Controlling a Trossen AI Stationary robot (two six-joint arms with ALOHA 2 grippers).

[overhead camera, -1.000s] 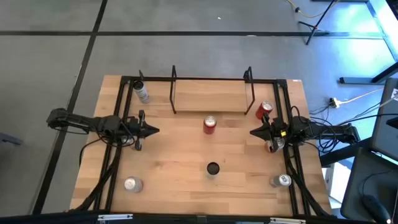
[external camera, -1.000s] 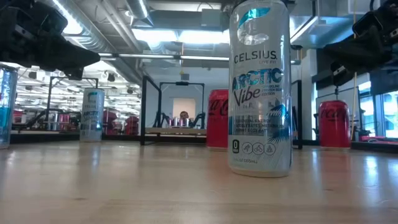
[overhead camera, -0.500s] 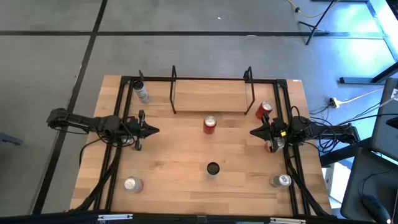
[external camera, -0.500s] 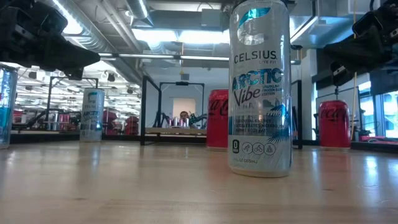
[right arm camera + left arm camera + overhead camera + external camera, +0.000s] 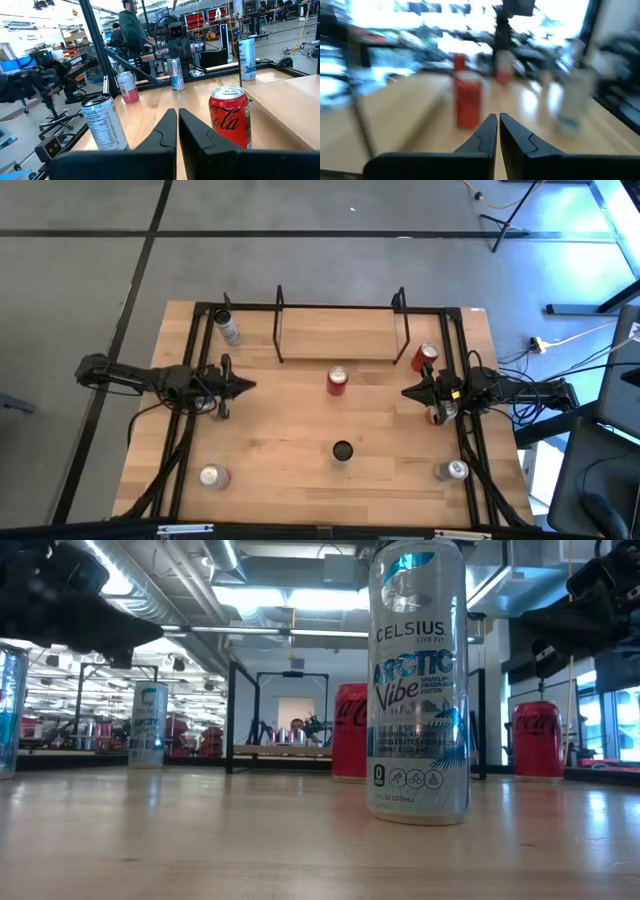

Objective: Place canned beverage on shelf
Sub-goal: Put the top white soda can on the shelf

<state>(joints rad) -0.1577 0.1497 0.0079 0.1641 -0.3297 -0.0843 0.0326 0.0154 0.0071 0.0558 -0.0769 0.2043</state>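
Observation:
The shelf (image 5: pixel 340 335), a light wood board between thin black uprights, stands at the table's far middle; the low view (image 5: pixel 280 750) shows it behind the cans. A red can (image 5: pixel 337 381) stands upright on the table just in front of it. A Celsius can (image 5: pixel 342 451) stands nearer the front edge. My left gripper (image 5: pixel 252 388) is shut and empty, in the air left of the red can (image 5: pixel 468 102). My right gripper (image 5: pixel 405 392) is shut and empty, in the air right of the red can (image 5: pixel 230 115).
More cans stand upright: silver at the far left (image 5: pixel 228 328), one at the near left (image 5: pixel 212 476), red at the far right (image 5: pixel 426 356), one below my right arm (image 5: pixel 438 413), one at the near right (image 5: pixel 452 470). Black rails (image 5: pixel 190 430) run along both sides.
My left gripper has started to shift a little and shows blurred; it stays shut. The cans and my right gripper have kept still.

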